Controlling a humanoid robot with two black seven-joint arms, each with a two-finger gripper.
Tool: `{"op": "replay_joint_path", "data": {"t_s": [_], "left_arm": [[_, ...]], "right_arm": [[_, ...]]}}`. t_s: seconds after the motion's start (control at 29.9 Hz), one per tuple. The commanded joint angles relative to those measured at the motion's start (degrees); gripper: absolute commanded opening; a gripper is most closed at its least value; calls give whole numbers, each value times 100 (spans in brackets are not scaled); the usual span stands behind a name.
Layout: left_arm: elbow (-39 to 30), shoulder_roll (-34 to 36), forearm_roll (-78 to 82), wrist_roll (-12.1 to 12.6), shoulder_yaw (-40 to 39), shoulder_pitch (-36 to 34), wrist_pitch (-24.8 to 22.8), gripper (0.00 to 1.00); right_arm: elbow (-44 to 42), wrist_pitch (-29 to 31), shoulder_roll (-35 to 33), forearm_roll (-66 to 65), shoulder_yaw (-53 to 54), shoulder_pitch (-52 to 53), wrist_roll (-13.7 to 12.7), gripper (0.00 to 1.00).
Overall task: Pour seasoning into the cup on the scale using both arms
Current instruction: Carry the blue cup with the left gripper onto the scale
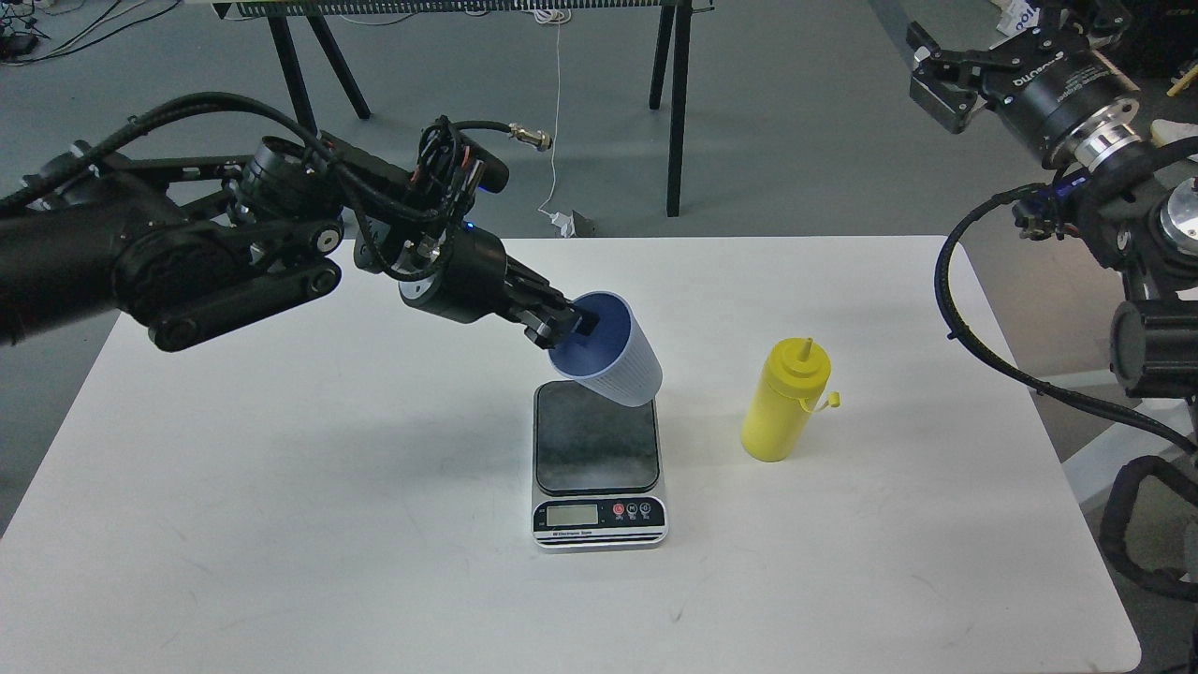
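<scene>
The left hand [566,323] is pinching the rim of the light-blue cup [613,360], holding it tilted over the far edge of the scale [597,449]. The yellow seasoning bottle [784,402] is standing upright on the white surface [281,524], right of the scale. The right hand [941,80] is hanging high, fingers spread, holding nothing.

1. Left arm [187,257], upper left of the frame: matte black rounded housings, silver screw heads, black corrugated cable sleeves, a silver plug connector, a small blue light.
2. Right arm [1104,178], upper right: black body, silver wrist ring [1109,140], white lettering, looping black sleeved cable.
</scene>
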Motion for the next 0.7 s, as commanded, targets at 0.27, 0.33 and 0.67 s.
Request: {"op": "replay_joint_path", "data": {"t_s": [0.27,0.33,0.67], "left_arm": [[78,-236,255,-1,65,582,1,1],[121,-253,255,-1,65,582,1,2],[815,-648,255,-1,82,669,1,3]], "right_arm": [[-9,0,-151,0,-10,-16,0,99],[-9,0,-151,0,-10,-34,0,99],[-70,0,-151,0,-10,-69,0,99]]}}
